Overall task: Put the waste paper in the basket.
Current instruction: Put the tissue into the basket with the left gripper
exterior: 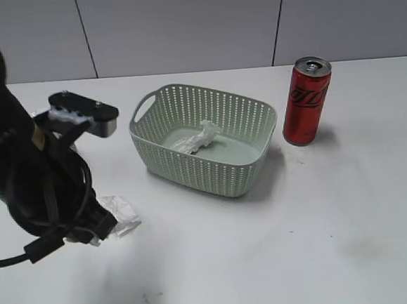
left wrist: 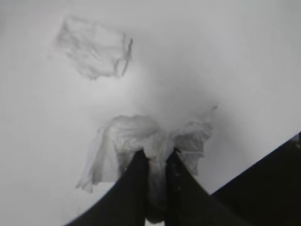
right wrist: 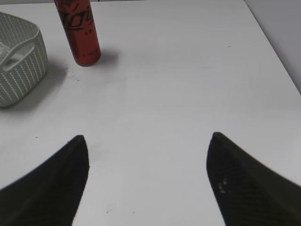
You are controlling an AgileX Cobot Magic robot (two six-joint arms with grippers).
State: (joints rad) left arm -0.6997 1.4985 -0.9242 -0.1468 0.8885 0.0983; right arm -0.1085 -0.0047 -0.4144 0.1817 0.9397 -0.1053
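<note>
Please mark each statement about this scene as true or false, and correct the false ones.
1. One paper wad lies inside the basket. True.
2. The left gripper is open above bare table. False: it is shut on a paper wad.
3. The red can stands upright, right of the basket. True.
4. The right gripper holds the can. False: it is open and empty, apart from the can.

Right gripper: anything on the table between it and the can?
Nothing; the right wrist view shows bare white table from the open right gripper to the can.
</note>
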